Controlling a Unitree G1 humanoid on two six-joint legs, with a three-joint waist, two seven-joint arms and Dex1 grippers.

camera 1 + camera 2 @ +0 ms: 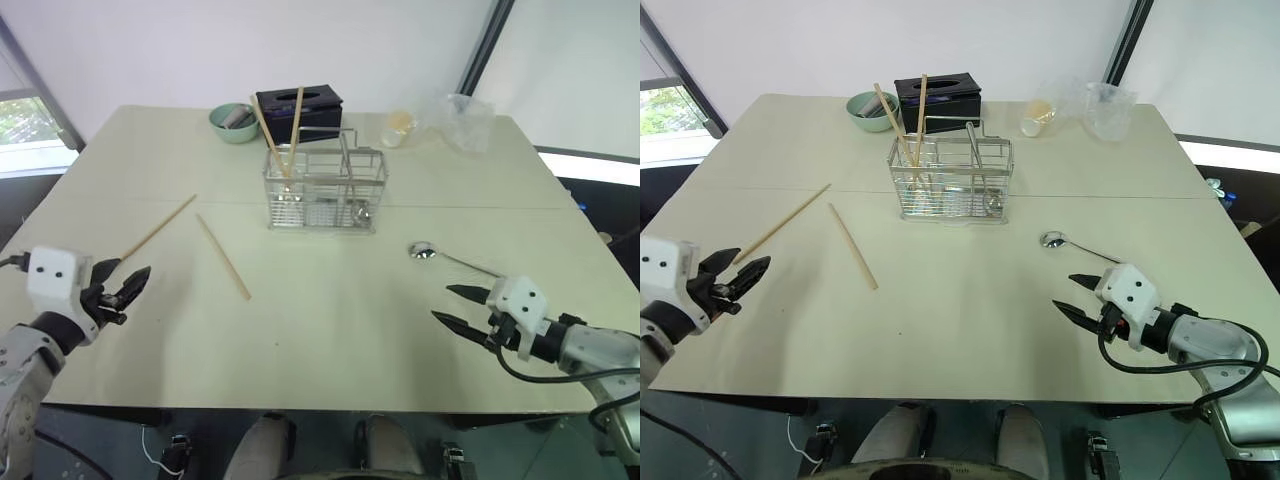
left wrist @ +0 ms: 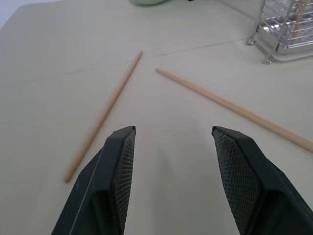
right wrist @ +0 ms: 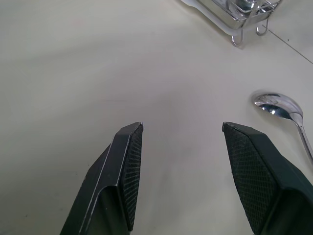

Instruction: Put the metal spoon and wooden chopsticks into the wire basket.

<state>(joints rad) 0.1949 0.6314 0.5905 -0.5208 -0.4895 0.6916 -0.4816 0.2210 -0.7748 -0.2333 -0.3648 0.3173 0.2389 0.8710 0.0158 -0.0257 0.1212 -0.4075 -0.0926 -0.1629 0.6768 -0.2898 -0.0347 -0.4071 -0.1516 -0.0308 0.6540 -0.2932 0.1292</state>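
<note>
The wire basket [image 1: 325, 190] stands mid-table with two wooden chopsticks [image 1: 280, 130] leaning out of its left compartment. Two more wooden chopsticks lie flat on the table to its left, one [image 1: 158, 227] farther left and one [image 1: 223, 256] nearer the middle. The metal spoon [image 1: 448, 257] lies to the basket's front right, bowl toward the basket. My left gripper [image 1: 128, 285] hovers open near the table's left front, short of the flat chopsticks. My right gripper [image 1: 452, 305] hovers open at the right front, just in front of the spoon. Both hold nothing.
Behind the basket stand a dark tissue box [image 1: 298, 108], a green bowl [image 1: 234, 122], a small cup [image 1: 397, 127] and crumpled clear plastic [image 1: 460, 120]. The table's front edge [image 1: 300, 405] runs nearer to me than both grippers.
</note>
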